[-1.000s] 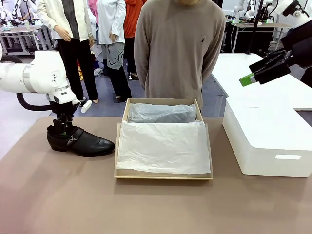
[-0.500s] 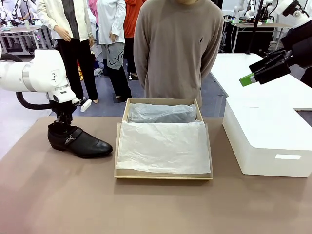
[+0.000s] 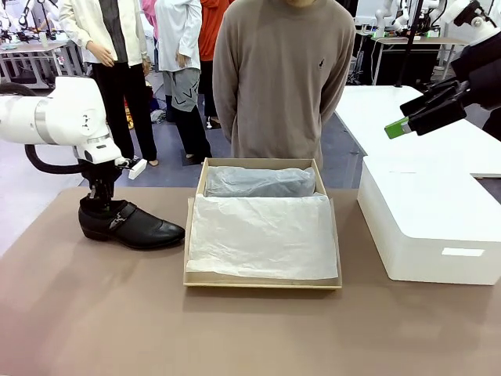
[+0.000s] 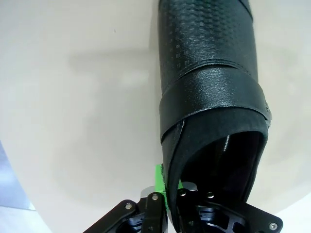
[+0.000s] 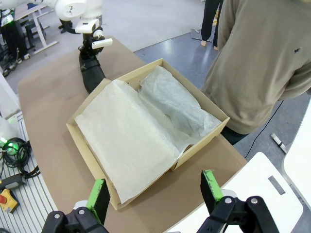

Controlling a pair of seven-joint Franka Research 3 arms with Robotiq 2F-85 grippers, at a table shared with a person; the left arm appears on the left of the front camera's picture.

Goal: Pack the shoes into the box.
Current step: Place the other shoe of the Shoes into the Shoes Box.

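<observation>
One glossy black shoe (image 3: 135,226) with a buckled strap stands on the brown table left of the box (image 3: 262,283), toe pointing right. My left gripper (image 3: 99,200) comes down from above and is shut on the shoe's heel rim. In the left wrist view the shoe (image 4: 209,92) stretches away and a green pad (image 4: 159,177) presses its collar from outside. The open cardboard box (image 5: 201,143) is lined with white tissue (image 3: 262,235), and a tissue-wrapped bundle (image 3: 258,182) lies along its far side. My right gripper (image 3: 403,122) hangs open, high at the right; its view looks down on the box, right gripper (image 5: 155,191).
A big white block (image 3: 427,223) stands right of the box. A person in a beige sweater (image 3: 283,78) stands at the far edge behind the box, hands out of sight. The table's front half (image 3: 235,337) is bare brown surface.
My left gripper has gone from open to shut on the shoe's heel rim, and the shoe shifted slightly. The right arm has not moved.
</observation>
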